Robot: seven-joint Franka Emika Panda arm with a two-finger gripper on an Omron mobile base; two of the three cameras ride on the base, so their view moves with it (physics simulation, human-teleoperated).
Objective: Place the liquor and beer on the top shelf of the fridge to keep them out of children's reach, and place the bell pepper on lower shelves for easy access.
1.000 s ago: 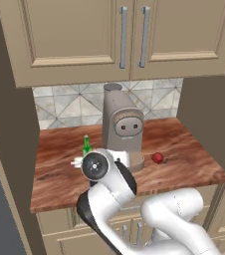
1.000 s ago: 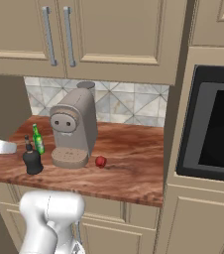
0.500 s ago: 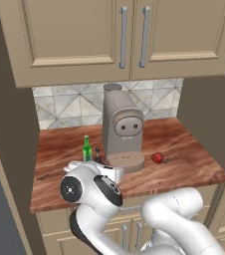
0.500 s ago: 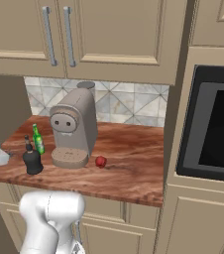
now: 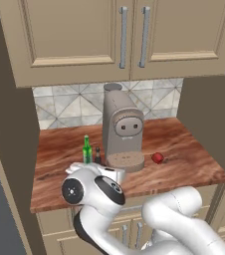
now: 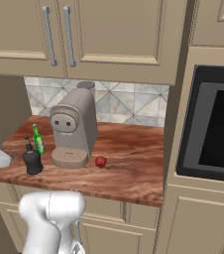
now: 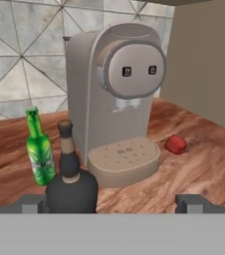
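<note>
The liquor, a squat black bottle with a brown stopper, stands closest to me on the wooden counter, just right of my left fingertip. Behind it to the left stands the slim green beer. Further right on the counter lies the red bell pepper. My gripper is open wide, level with the counter front, and holds nothing. From the right base view, the liquor, beer and bell pepper sit in a row. The fridge and its shelves are out of view.
A tall grey coffee machine stands between the bottles and the pepper, against the tiled backsplash. Beige wall cabinets hang above. A dark built-in oven sits right of the counter, and a tall panel bounds its left.
My arm has swung down and left, bringing the hand lower in front of the counter edge. The bottles and the pepper have not moved.
</note>
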